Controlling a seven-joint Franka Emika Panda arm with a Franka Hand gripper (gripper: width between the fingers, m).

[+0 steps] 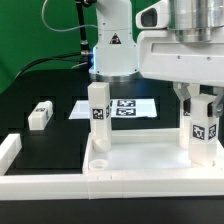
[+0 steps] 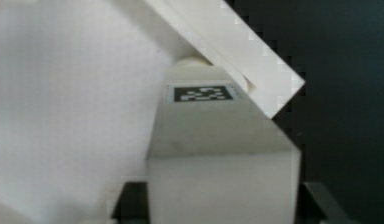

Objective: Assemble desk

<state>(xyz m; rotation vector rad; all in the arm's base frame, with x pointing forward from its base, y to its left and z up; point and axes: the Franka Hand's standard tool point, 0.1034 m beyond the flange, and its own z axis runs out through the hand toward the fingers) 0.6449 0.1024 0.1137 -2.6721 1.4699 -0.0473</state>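
On the near side of the black table (image 1: 55,145) | the tabletop (image 1: 140,160) lies flat, an upright leg (image 1: 97,113) socketed on the exterior view's left | the gripper (image 1: 202,118) is clamped on the second leg (image 1: 203,145) at that view's right corner | a loose leg (image 1: 40,115) lies far left | Risk: if tilted, the second leg could jam in its socket.

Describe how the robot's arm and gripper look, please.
The gripper has a white boxy body under a grey cylinder. The arm base behind is white, with a grey band below a triangular label and a blue light. Black cables run beside it.
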